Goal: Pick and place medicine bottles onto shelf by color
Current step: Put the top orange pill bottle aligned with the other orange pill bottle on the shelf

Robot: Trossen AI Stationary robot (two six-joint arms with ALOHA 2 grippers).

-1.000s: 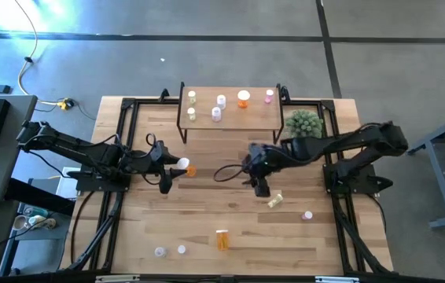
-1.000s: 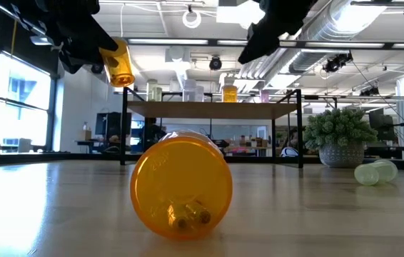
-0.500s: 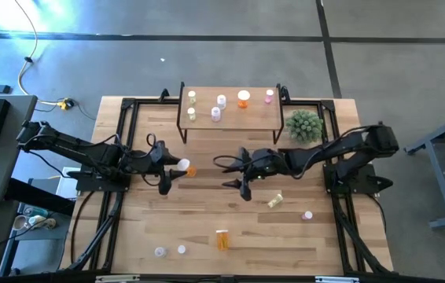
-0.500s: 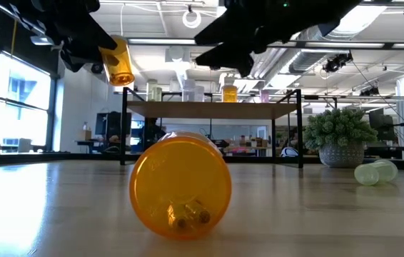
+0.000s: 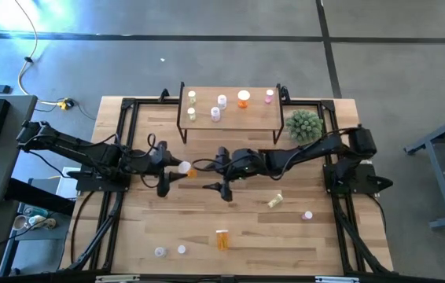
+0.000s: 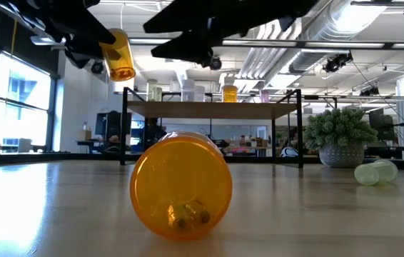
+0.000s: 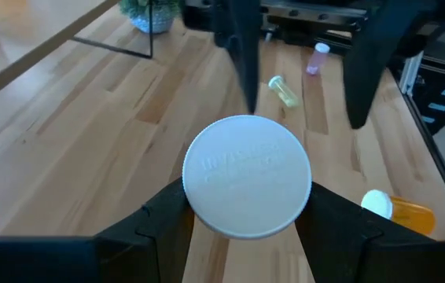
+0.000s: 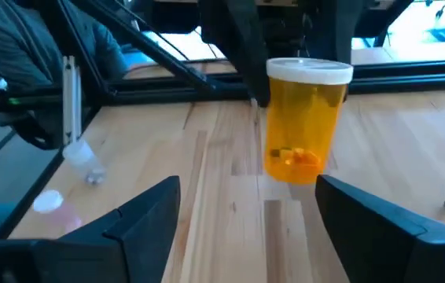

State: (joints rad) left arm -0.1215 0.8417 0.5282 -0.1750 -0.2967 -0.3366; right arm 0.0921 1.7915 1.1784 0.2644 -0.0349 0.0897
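Left gripper (image 5: 169, 170) clamping orange bottle (image 5: 186, 168) aloft | right gripper (image 5: 216, 169) spread, nearing for handover | aligning squarely on body, closing before releasing.

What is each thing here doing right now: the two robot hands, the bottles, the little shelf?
Left hand: shut on an orange bottle, held in the air.
Right hand: open, empty, facing that bottle.
Shelf: six bottles upright on top.
Second orange bottle: lying on its side on the table.
Yellow-green bottle: lying on its side.
Pink bottle: on the table, not yet shelved.
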